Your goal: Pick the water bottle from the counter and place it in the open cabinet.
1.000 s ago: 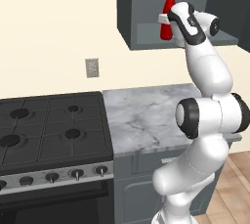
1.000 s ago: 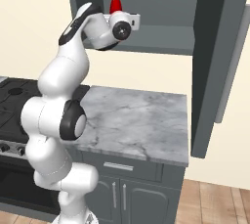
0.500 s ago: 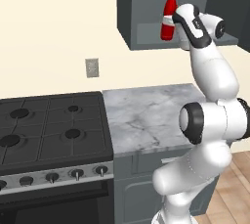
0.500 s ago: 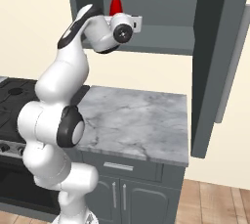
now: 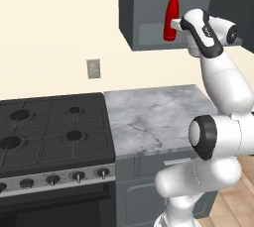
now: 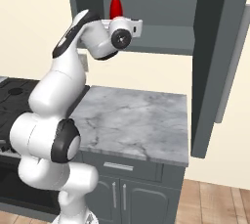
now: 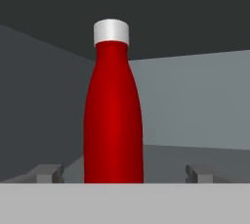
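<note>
The water bottle (image 5: 171,15) (image 6: 115,4) (image 7: 113,115), red with a white cap, stands upright on the grey shelf inside the open cabinet (image 5: 130,20) (image 6: 168,42). My gripper (image 5: 174,24) (image 7: 124,171) is level with the bottle's lower half and open. In the hand view its two fingertips (image 7: 46,171) sit wide on either side of the bottle, with a gap on each side. The counter is out of that view.
Below the cabinet lies a small marble top (image 5: 149,117) (image 6: 132,120) beside a black stove (image 5: 49,132). The cabinet's open door (image 6: 210,66) hangs to the right of my arm. A wall outlet (image 5: 93,68) sits left of the cabinet.
The bottle is still upright on the shelf. My hand has drawn back a little from it.
</note>
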{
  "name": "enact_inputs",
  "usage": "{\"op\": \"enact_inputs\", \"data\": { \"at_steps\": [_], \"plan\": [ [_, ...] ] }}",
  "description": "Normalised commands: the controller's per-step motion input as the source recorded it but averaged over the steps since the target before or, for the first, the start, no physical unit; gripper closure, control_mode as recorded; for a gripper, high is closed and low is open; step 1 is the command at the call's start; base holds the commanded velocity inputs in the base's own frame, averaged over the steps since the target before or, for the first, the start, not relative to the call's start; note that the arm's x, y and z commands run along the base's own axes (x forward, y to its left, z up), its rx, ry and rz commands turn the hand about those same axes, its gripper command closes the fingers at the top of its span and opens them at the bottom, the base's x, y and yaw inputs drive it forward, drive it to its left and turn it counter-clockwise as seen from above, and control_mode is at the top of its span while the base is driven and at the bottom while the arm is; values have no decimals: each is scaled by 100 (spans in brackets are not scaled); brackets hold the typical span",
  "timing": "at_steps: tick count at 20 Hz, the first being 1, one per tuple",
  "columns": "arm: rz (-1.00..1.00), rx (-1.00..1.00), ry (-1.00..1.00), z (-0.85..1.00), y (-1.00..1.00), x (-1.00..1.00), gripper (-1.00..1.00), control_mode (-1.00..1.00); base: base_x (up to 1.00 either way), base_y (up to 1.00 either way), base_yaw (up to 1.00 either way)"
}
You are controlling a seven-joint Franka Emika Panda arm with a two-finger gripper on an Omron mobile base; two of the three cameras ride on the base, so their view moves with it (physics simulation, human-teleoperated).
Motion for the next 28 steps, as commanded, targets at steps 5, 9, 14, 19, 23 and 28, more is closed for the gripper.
{"op": "enact_inputs", "data": {
  "at_steps": [5, 9, 14, 19, 23, 28],
  "plan": [
    [-2, -1, 4, 6, -1, -45, -100, -100, 0, 0, 0],
    [-2, -3, 11, 8, 0, -46, -100, -100, 0, 0, 0],
    [-2, -5, 12, 6, -3, -54, -100, -100, 0, 0, 0],
    [-1, -6, 5, 0, -4, -64, -100, -100, 0, 0, 0],
    [-6, -6, 0, -2, 0, -75, -100, -100, 0, 0, 0],
    [-8, -10, 0, -22, 0, -80, -100, -100, 0, 0, 0]
  ]
}}
